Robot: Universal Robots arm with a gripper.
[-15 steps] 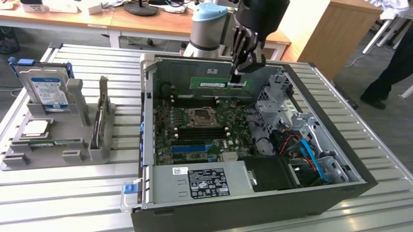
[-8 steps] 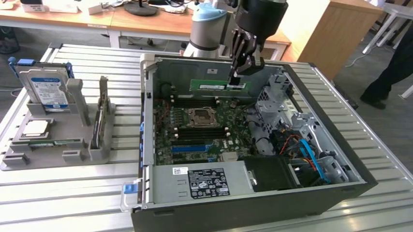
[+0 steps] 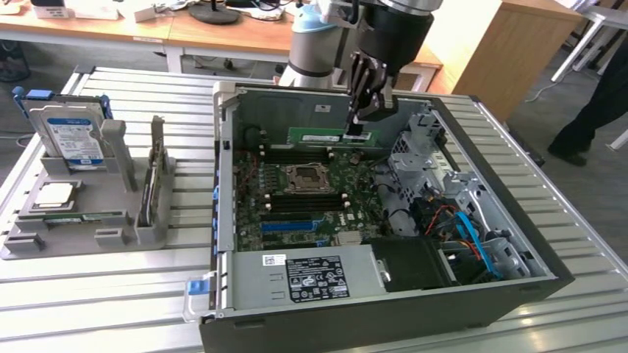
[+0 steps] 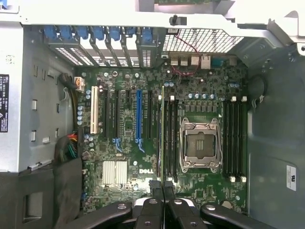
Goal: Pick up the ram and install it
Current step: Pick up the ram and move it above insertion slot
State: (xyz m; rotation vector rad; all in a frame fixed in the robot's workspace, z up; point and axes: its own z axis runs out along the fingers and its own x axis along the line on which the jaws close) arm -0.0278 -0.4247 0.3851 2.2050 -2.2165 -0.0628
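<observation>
Half the job looks done: past the power supply (image 3: 314,278) at the near end of the open computer case (image 3: 393,331) and the bare processor socket (image 3: 305,177), the gripper (image 3: 359,132) is pressed together on the ram (image 3: 319,137), pinching its top edge. The green stick hangs level above the motherboard (image 3: 294,213), lined up with the memory slots (image 4: 172,138) beside the socket — apparently not yet seated, so pressing it home is what is left
</observation>
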